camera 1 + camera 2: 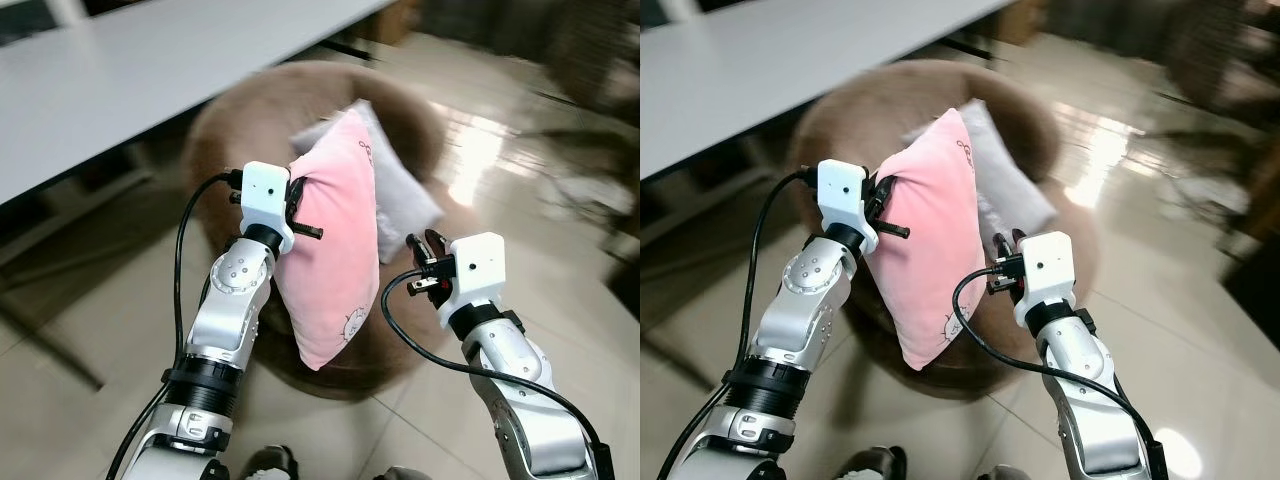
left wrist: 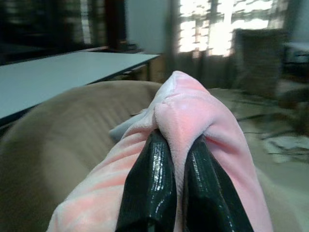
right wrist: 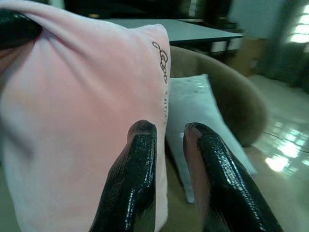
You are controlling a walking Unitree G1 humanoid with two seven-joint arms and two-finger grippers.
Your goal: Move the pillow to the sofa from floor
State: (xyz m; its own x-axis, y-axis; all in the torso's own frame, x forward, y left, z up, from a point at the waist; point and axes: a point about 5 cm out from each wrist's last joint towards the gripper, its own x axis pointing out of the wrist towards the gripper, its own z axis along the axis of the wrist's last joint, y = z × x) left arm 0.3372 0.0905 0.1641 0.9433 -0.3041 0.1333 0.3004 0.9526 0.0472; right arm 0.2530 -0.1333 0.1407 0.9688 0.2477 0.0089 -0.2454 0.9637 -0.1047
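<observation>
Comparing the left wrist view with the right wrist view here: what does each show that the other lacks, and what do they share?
Left wrist view alone: both fingers of the left pincer shut on a bunched edge of the pink pillow, with a broad view of bright curtained windows behind.

Right wrist view alone: the right pincer, its fingers slightly parted and gripping nothing, next to the pillow's embroidered edge, and glossy floor tiles.

Both: the pink pillow, a grey cushion lying in the round brown sofa chair, and the long grey table.

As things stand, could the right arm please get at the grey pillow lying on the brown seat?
Probably yes. The right gripper hangs beside the pink pillow, not behind it, and its wrist view shows the grey pillow straight ahead with nothing across the gap.
</observation>
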